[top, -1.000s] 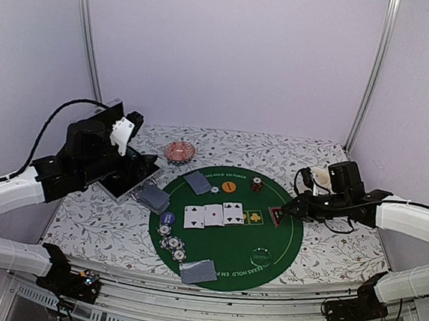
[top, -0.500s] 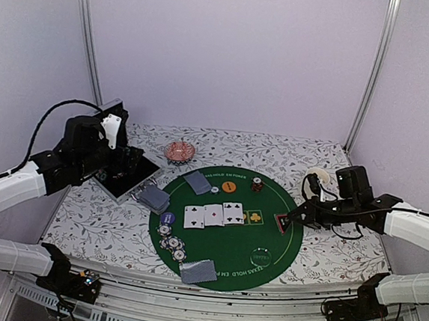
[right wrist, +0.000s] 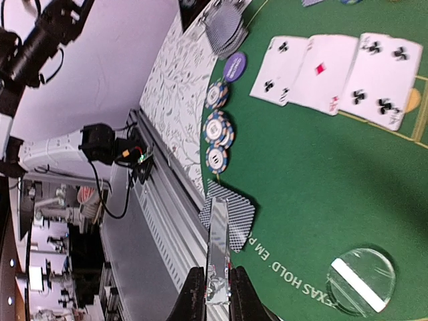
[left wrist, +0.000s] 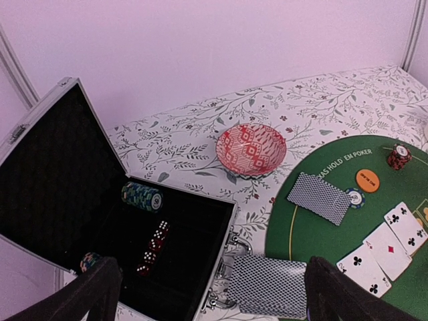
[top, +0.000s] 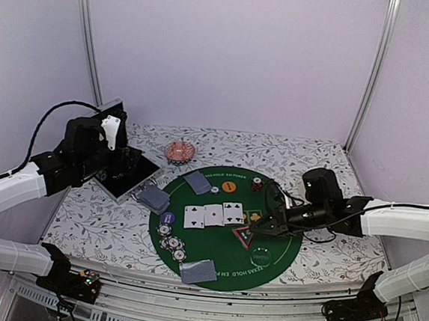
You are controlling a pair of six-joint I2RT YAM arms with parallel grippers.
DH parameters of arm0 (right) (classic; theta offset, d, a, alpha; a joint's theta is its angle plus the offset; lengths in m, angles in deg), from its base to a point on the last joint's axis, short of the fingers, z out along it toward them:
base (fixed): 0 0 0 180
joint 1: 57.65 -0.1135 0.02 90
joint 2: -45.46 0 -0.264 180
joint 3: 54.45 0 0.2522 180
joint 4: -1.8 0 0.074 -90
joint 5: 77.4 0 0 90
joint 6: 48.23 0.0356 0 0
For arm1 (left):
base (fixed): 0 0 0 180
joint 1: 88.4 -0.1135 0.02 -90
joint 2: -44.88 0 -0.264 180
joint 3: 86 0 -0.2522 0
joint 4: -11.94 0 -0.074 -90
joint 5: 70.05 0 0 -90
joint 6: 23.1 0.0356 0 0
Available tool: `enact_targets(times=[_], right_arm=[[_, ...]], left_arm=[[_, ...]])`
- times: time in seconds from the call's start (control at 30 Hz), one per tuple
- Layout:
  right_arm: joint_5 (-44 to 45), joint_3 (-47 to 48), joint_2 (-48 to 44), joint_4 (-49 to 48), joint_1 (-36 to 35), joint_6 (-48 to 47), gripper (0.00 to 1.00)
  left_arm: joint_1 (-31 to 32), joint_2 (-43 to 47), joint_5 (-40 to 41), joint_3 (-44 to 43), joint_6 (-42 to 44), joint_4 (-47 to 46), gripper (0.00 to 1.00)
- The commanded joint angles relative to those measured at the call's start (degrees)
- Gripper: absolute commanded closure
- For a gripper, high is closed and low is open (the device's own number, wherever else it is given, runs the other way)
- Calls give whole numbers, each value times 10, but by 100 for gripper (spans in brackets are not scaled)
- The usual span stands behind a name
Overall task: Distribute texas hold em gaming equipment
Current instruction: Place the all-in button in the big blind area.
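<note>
Right gripper [top: 257, 227] clamped on 1 card [top: 246, 237] above the green mat [top: 214, 247], near-right of the 3 face-up cards [top: 214, 215], left gripper [left wrist: 214, 284] wide apart over the case [left wrist: 50, 174]: looks like dealing the board, next lay it flat beside them.

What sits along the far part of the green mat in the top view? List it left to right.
face-down cards → white-blue chip → orange button → red chip stack
</note>
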Motion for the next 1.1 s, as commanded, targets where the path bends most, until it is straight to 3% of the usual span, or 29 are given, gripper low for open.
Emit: enact_targets(times=[0.0, 0.13, 0.37, 0.53, 0.67, 0.83, 1.07], right_arm=[[5, 69, 97, -34, -55, -18, 98], [-6, 130, 199, -76, -84, -9, 98], [-36, 261, 342, -67, -136, -32, 97], [-51, 441, 470, 0, -199, -87, 97], [-74, 543, 565, 16, -211, -88, 97], [-60, 557, 565, 21, -211, -93, 97], [-34, 441, 460, 19, -165, -114, 98]], left_arm=[[-5, -1, -3, 11, -1, -1, 2], [-5, -3, -7, 11, 3, 0, 2], [-4, -3, -10, 12, 6, 0, 2], [-4, -4, -11, 12, 8, 0, 2], [-4, 0, -3, 15, 10, -2, 2], [-5, 2, 2, 16, 11, -2, 2], [-4, 1, -1, 16, 10, -3, 2]])
